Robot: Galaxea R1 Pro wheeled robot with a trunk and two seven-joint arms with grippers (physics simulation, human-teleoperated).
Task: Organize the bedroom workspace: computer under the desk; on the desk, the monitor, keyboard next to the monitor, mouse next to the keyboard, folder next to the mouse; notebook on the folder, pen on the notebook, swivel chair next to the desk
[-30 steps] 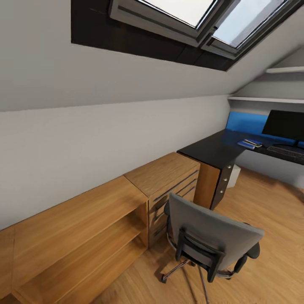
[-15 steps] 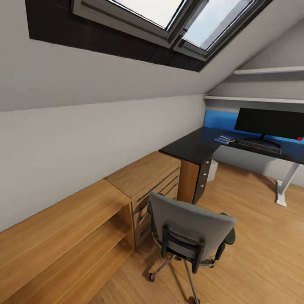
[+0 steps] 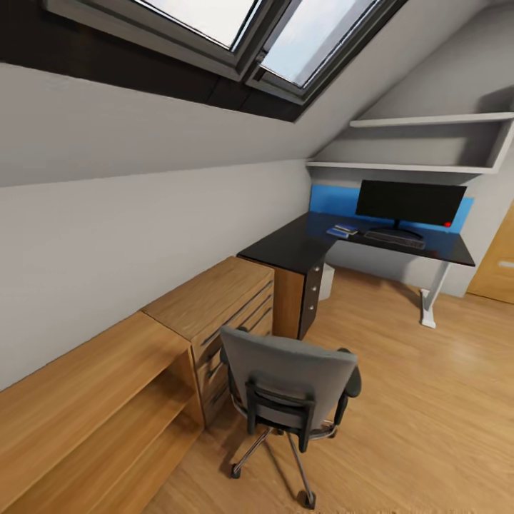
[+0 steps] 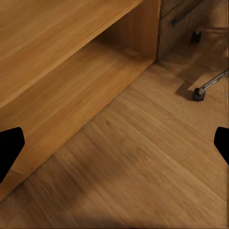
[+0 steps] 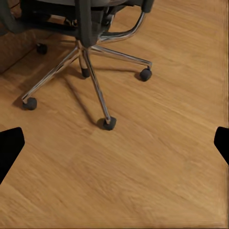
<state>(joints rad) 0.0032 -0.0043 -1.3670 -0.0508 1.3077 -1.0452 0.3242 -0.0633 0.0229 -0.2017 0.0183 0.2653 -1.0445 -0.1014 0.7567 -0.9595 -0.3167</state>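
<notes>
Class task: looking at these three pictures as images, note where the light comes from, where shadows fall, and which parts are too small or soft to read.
Head view: daylight enters through the skylights; small items on the desk by the monitor are too small to read. Right wrist view: the swivel chair casts soft shadows on the floor. Left wrist view: the wooden shelf recess is shaded.

Floor point(image 3: 428, 400): warm wood planks, satin sheen, visible grain. Low shelf unit point(image 3: 86, 400) and drawer chest point(image 3: 214, 300): matching light wood, smooth. Swivel chair point(image 3: 289, 371): grey cloth back, black plastic armrests, bright chrome star base point(image 5: 90, 62) with dark casters. Counter point(image 3: 293, 246): glossy black top. Walls: matt grey.
</notes>
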